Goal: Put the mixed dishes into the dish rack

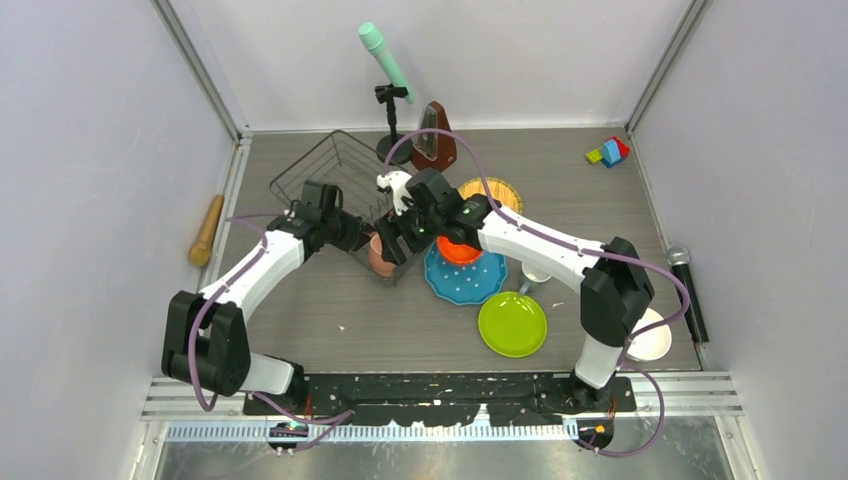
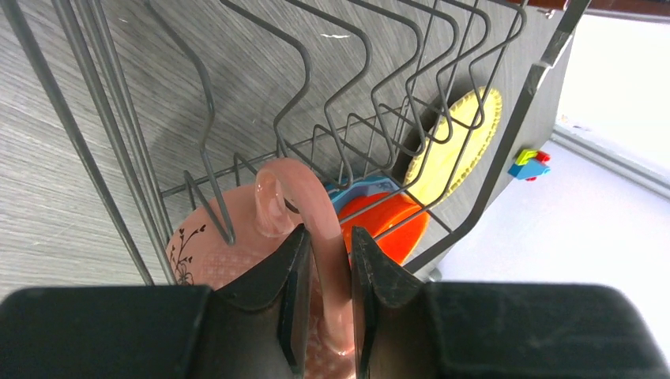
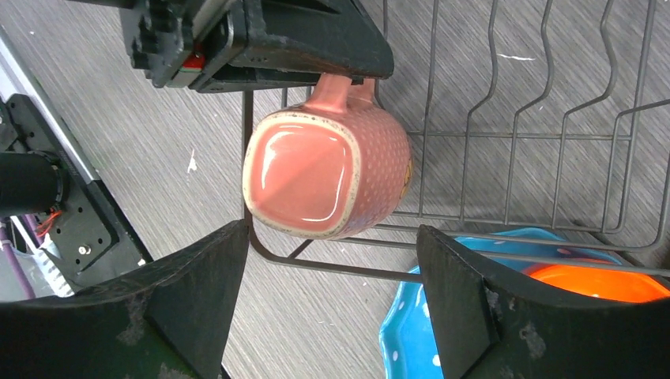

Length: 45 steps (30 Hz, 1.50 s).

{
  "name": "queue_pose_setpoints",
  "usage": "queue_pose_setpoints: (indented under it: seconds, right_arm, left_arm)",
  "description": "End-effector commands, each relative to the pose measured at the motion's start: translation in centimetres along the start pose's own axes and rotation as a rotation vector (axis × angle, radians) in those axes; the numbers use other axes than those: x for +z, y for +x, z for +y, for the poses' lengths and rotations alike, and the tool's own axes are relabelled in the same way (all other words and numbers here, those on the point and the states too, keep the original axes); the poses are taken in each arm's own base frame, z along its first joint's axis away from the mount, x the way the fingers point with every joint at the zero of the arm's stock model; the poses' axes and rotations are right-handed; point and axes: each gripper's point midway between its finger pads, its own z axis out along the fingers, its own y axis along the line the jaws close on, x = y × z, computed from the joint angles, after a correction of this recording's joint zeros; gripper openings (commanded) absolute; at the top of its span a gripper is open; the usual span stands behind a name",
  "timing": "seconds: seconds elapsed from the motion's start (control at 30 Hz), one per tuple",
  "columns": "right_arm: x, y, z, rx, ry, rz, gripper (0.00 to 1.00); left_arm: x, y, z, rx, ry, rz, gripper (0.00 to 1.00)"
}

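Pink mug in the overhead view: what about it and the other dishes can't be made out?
Pinkish-tan mug, top view: mostly hidden under the left gripper and right gripper.
White bowl, top view: partly covered by the right arm.
Orange bowl, right wrist view: cut off by the frame edge and a finger.

dish rack: dark wire basket with upright prongs, far-left part of table
pinkish-tan mug: dotted outside, glossy inside, tipped sideways at rack's near corner, handle pinched in left hand
orange bowl: upright on the blue plate
blue white-dotted scalloped plate: flat, just right of rack
lime-green plate: flat, near blue plate
yellow woven-look plate: flat, behind blue plate, partly hidden
small grey mug: beside blue plate, mostly hidden
white bowl: table's right side, partly hidden
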Motion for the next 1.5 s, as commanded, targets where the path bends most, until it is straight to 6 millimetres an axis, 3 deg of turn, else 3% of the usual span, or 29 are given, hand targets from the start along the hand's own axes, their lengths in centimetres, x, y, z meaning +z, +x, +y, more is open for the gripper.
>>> queue_pose_setpoints:
  seconds: [0.0, 0.17, 0.27, 0.37, 0.57, 0.77, 0.93, 0.97, 1.07, 1.2, 1.3, 1.47]
  right_arm:
    - [-0.3, -1.3, -0.3, -0.057, 0.014, -0.017, 0.84]
    - [0.1, -1.3, -1.1, -0.098, 0.046, -0.022, 0.81]
    - [0.3, -1.8, -1.7, -0.127, 0.07, -0.037, 0.73]
    - [0.3, -2.2, -1.6, -0.164, 0.065, -0.057, 0.71]
    - [0.4, -2.8, -2.9, -0.243, 0.116, -0.076, 0.68]
    - [0.5, -2.7, -3.7, -0.239, 0.09, -0.07, 0.66]
    - [0.5, -2.4, -4.1, -0.215, 0.071, -0.042, 0.65]
    - [0.4, -2.5, -4.2, -0.206, 0.071, -0.036, 0.66]
    - [0.1, -2.3, -3.7, -0.133, 0.004, -0.017, 0.83]
    - [0.1, -3.2, -2.7, 0.021, -0.026, -0.043, 0.94]
    - [0.4, -4.0, -2.1, 0.147, 0.006, -0.087, 0.97]
    - [1.4, -4.3, -2.0, 0.189, 0.124, -0.146, 0.98]
  left_arm:
    - [-0.7, 0.3, -3.0, -0.007, 0.14, 0.0, 0.0]
    - [-2.0, 0.4, -4.8, 0.015, 0.214, -0.004, 0.0]
    - [-2.4, 0.9, -5.8, 0.041, 0.264, 0.015, 0.0]
    - [-2.4, 1.8, -6.4, 0.045, 0.29, 0.065, 0.0]
    - [-1.5, 1.9, -5.1, 0.042, 0.254, 0.063, 0.0]
    - [1.0, 2.1, -2.5, 0.043, 0.177, 0.07, 0.0]
    - [2.3, 2.1, -1.6, 0.05, 0.168, 0.073, 0.0]
    - [2.4, 1.9, -1.4, 0.051, 0.158, 0.061, 0.0]
    - [2.0, 1.5, -1.4, 0.051, 0.165, 0.034, 0.0]
    - [1.6, 1.4, -1.9, 0.024, 0.17, 0.029, 0.0]
    - [1.0, 1.3, -2.6, 0.016, 0.176, 0.025, 0.0]
    - [0.1, 1.2, -2.3, 0.026, 0.115, 0.029, 0.0]
